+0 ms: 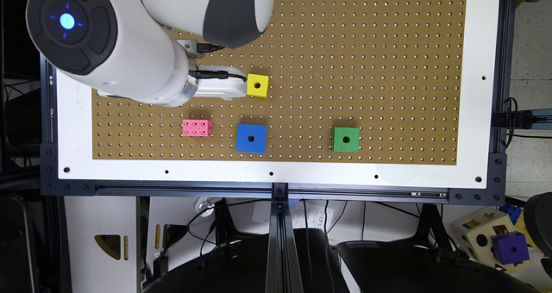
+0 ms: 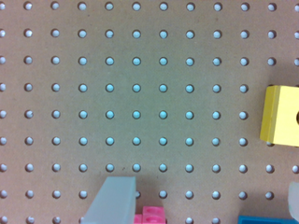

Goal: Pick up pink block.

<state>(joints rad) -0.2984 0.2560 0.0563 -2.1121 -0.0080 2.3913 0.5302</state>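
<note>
Approach step, nothing grasped yet. The pink block (image 1: 197, 128) lies flat on the pegboard (image 1: 345, 47), studs up, near the board's edge toward the exterior view's bottom and closer to the corner on that view's left. The blue cube (image 1: 251, 138) sits just beside it along the same edge, not touching; the green cube (image 1: 346, 139) is further along, well apart. The yellow cube (image 1: 258, 85) sits further in from the edge, right next to the white gripper (image 1: 220, 84), which hangs over bare board, off to one side of the pink block.

In the wrist view the pink block (image 2: 150, 215) only peeks in at the frame edge, partly behind one translucent fingertip (image 2: 113, 200); the second fingertip (image 2: 294, 200) shows at the far corner. So the fingers are spread wide, released, nothing between them. The blue cube (image 2: 266, 220) and yellow cube (image 2: 280, 115) also show at the frame edges.

Next move, as I judge it: shift over until the block sits centred between the fingers, line them up across its narrow sides, descend, close. Risk: nudging the blue cube on the way down.
</note>
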